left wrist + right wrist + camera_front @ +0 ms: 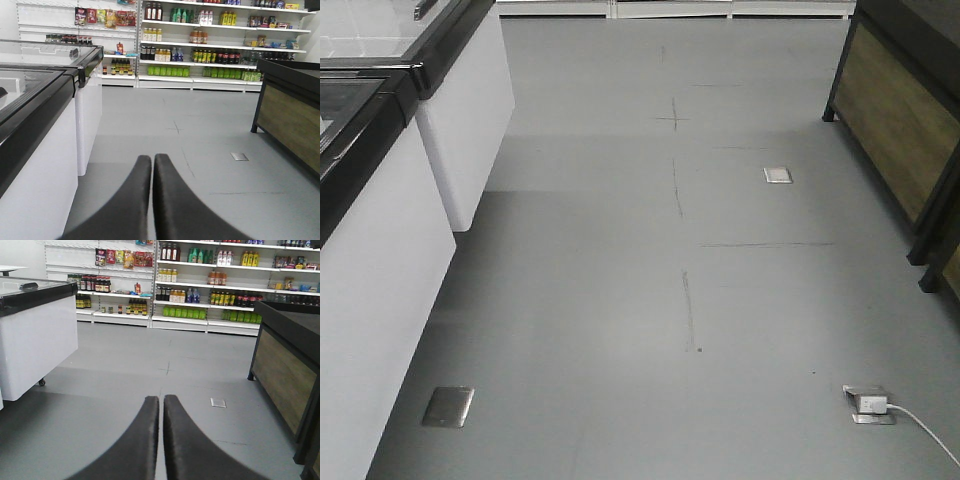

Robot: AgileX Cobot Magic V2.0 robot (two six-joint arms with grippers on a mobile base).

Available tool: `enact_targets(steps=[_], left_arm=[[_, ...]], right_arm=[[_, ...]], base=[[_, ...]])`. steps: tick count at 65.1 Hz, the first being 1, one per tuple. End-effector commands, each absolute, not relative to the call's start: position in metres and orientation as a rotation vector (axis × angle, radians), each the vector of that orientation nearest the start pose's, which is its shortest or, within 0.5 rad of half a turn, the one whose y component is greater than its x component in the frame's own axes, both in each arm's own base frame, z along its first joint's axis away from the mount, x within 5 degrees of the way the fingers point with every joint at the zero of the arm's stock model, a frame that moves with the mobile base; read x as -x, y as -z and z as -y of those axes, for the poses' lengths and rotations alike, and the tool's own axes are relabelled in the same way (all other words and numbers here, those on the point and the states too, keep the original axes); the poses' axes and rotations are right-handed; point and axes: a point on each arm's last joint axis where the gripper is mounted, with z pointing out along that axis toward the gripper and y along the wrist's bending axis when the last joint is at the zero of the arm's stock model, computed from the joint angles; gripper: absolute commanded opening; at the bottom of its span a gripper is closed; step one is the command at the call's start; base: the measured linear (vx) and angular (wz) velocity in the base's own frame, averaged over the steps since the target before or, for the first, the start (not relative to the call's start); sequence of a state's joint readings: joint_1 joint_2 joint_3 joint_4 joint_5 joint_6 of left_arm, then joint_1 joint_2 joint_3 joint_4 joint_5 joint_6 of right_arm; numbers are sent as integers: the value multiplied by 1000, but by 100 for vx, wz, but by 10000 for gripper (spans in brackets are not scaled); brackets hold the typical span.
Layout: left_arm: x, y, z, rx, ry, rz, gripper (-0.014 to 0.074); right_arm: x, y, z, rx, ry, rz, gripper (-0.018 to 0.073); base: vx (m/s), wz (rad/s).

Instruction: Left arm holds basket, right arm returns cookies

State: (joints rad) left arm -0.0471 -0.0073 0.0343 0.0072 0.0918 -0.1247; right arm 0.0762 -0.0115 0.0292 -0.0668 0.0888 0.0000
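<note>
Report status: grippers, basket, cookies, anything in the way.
Left gripper shut, empty. Right gripper shut, empty. Basket and cookies not in view. Freezer on left, counter on right, plug box ahead.

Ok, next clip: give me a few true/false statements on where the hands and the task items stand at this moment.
1. The left hand is closed with nothing between its fingers. True.
2. The right hand grips the cookie box. False: it is closed and empty, and no cookie box shows in any view.
3. Shelves of bottles line the far end of the aisle. True.
4. The basket stands on the floor in the front view. False: no basket is visible; only floor plates and a socket with a white plug lie there.
5. A white cabinet with a black rim stands to the left of the aisle. True.
</note>
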Motion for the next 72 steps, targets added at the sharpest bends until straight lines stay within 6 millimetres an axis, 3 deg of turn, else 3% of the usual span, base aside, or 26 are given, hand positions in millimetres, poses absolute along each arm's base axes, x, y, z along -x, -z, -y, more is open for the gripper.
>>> enact_targets(steps=[1,72], left_arm=[[-54,-211,3,52,137,-1483,-6],[-54,-211,3,52,137,-1483,-6]], right_arm=[[-56,-198,-4,109,5,-1516,-11],[-56,-198,-4,109,5,-1516,-11]], base=[[0,0],[0,0]])
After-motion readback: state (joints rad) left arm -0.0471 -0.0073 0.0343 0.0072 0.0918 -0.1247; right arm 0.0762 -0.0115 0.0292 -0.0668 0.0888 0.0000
